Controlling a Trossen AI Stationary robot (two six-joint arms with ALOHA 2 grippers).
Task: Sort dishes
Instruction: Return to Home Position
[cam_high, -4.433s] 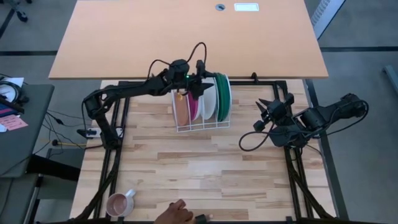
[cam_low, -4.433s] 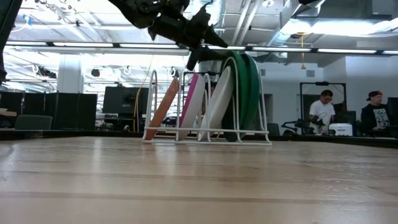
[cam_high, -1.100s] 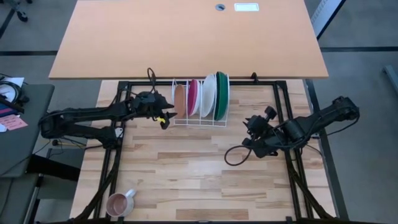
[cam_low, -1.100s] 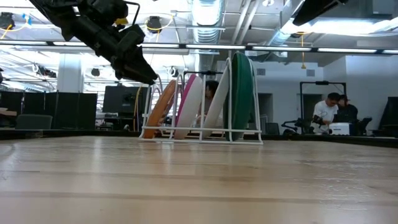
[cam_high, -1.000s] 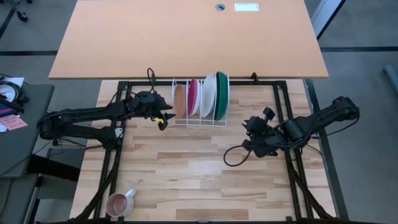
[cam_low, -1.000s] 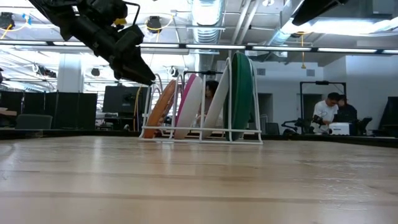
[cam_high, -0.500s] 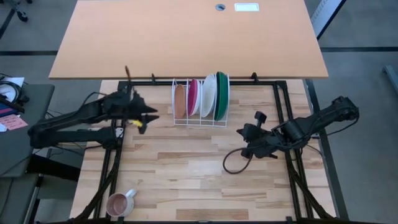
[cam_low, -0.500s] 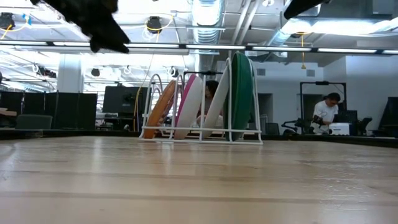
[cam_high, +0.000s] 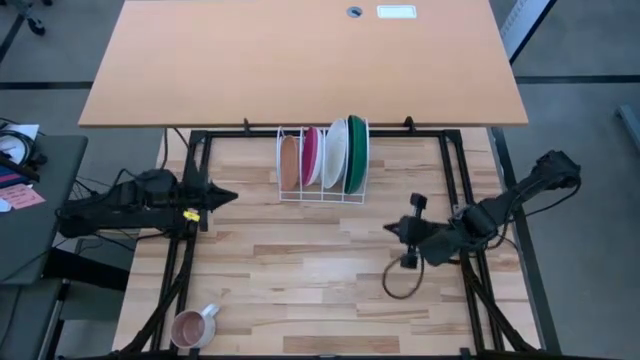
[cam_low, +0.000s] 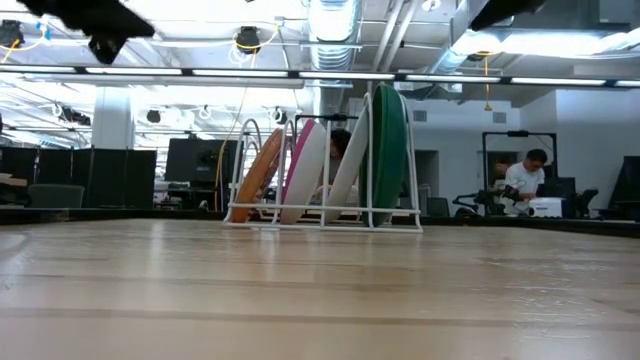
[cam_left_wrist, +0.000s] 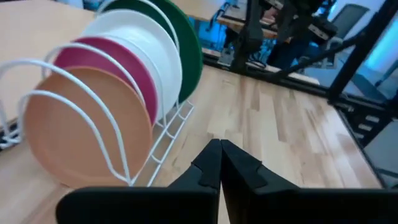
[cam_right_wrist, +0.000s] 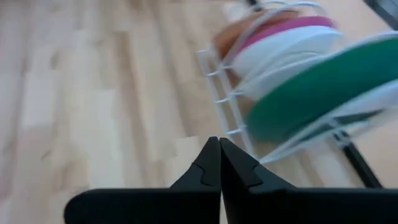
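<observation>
At the 12 o'clock edge of the wooden table (cam_high: 300, 270), the white wire rack (cam_high: 322, 192) holds all the plates on edge. From its 9 o'clock end they are the orange-brown plate (cam_high: 289, 165), the pink plate (cam_high: 311, 158) with a white one against it, another white plate (cam_high: 335, 155) and the green plate (cam_high: 357, 155). Whether the green is one plate or two pressed together cannot be told. The left gripper (cam_left_wrist: 218, 152) hangs at the 9 o'clock edge of the table, well apart from the rack, its fingers closed together with nothing between them. The right gripper (cam_right_wrist: 215, 149) is near 3 o'clock, closed and empty in the same way. The sorting looks finished; what remains is only for the arms to go to their rest position. If a plate had to be taken out, it is probably stiff, smooth and a little slippery, maybe breakable. The best hold would be the upper rim that stands free above the wires, lifting straight up. A small pink mug (cam_high: 190, 327) sits alone at 7 o'clock.
</observation>
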